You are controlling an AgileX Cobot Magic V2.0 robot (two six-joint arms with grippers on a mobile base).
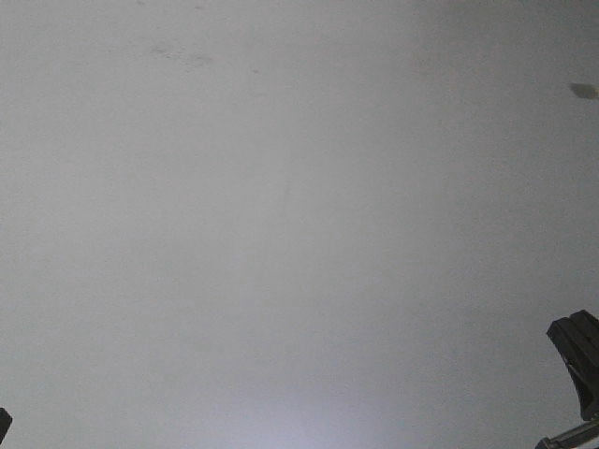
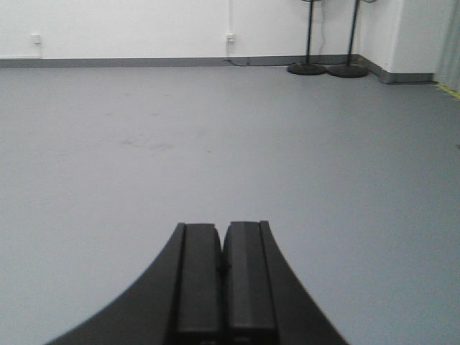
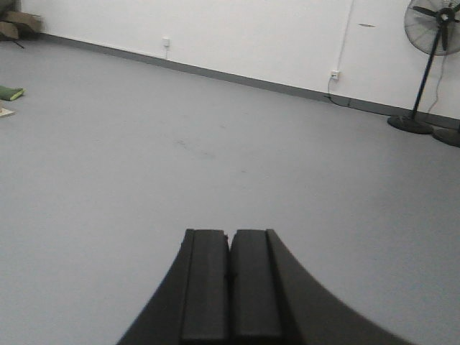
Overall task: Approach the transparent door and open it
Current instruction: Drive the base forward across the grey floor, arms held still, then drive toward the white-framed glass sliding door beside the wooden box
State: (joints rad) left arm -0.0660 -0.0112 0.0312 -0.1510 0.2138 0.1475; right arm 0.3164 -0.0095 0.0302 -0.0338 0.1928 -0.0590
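The transparent door is out of view in all three views. My left gripper point(image 2: 222, 228) is shut, its two black pads pressed together with nothing between them, pointing out over bare grey floor. My right gripper point(image 3: 230, 234) is shut the same way, empty, above the grey floor. In the front view only a black corner of the right gripper point(image 1: 578, 360) shows at the lower right edge, and a sliver of the left gripper point(image 1: 3, 423) at the lower left; the remainder of that view is grey floor.
A white wall point(image 2: 144, 25) with a grey skirting and sockets runs along the far side. Two fan stands point(image 2: 327, 68) rest on round bases at the far right. A pedestal fan point(image 3: 433, 32) stands by the wall. Green and brown items point(image 3: 11, 92) lie far left.
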